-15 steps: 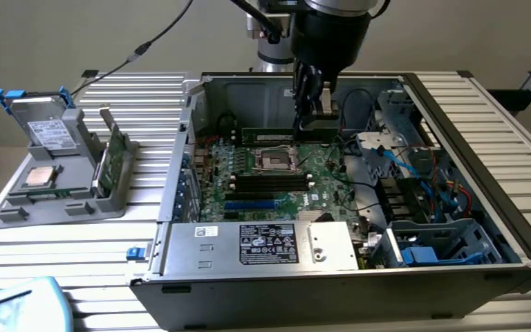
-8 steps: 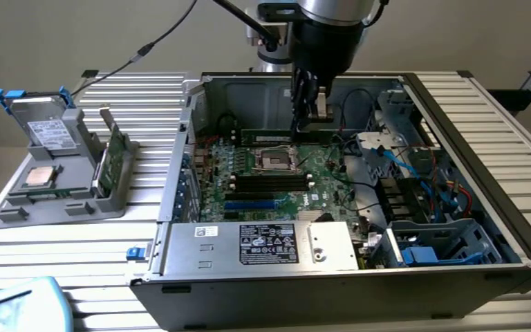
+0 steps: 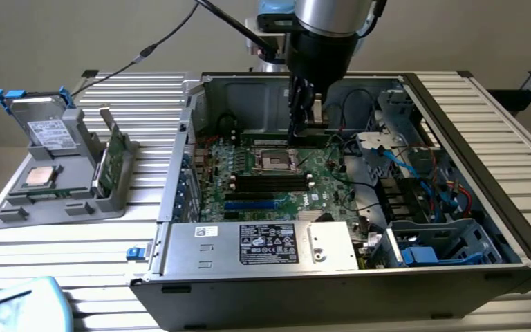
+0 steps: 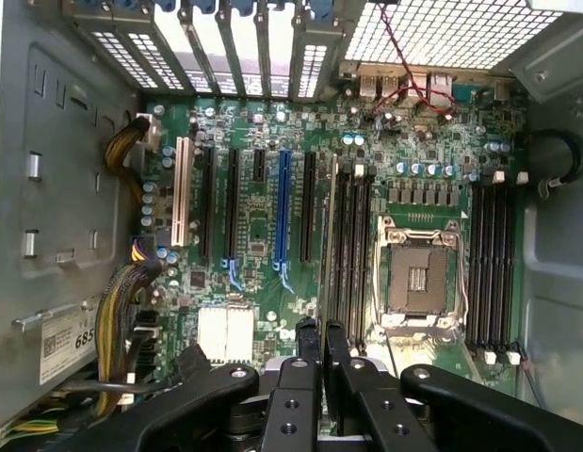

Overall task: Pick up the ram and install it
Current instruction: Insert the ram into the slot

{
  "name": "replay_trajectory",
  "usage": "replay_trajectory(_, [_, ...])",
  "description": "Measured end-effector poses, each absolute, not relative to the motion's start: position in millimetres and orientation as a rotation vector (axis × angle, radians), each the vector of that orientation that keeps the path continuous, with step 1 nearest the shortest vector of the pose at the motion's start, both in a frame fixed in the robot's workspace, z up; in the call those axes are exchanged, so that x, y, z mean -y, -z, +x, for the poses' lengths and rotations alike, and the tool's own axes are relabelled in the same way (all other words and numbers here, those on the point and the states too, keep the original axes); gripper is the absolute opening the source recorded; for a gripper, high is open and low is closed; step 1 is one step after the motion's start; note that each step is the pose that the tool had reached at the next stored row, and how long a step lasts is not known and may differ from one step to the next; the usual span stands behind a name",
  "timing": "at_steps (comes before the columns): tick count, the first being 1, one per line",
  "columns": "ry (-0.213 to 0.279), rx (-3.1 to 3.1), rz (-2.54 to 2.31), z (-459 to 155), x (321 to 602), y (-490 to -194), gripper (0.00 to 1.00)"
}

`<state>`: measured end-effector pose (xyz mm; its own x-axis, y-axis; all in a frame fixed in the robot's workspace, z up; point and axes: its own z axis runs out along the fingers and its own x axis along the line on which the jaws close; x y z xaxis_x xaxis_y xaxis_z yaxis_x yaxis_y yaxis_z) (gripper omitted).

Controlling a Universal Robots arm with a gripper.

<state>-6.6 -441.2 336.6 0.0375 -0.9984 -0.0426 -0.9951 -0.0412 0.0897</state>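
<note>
My claw (image 3: 301, 128) is positioned inside the open computer case (image 3: 487, 138), with its fingers drawn close together and clamped on the ram (image 3: 265, 136). In the exterior view the ram is held level, long edge down, well above the motherboard, over the memory slots on the 6 o'clock side of the processor socket (image 3: 275, 160). Its lower edge does not touch the board. In the wrist view my fingers (image 4: 307, 341) press against a thin board seen edge-on, which lines up along the black memory slots (image 4: 352, 245) beside the socket. The power supply (image 3: 256, 245) occupies the 6 o'clock end of the case. On the desk (image 3: 81, 249), at 9 o'clock from the case, a grey tray (image 3: 25, 207) carries a hard drive (image 3: 49, 131), a silver processor chip (image 3: 39, 176) and a green board standing on edge (image 3: 108, 162)
</note>
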Motion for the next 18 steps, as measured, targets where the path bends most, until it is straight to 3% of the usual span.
replay_trajectory(18, [0.147, 2.147, 2.238, -7, 438, -304, 0.14])
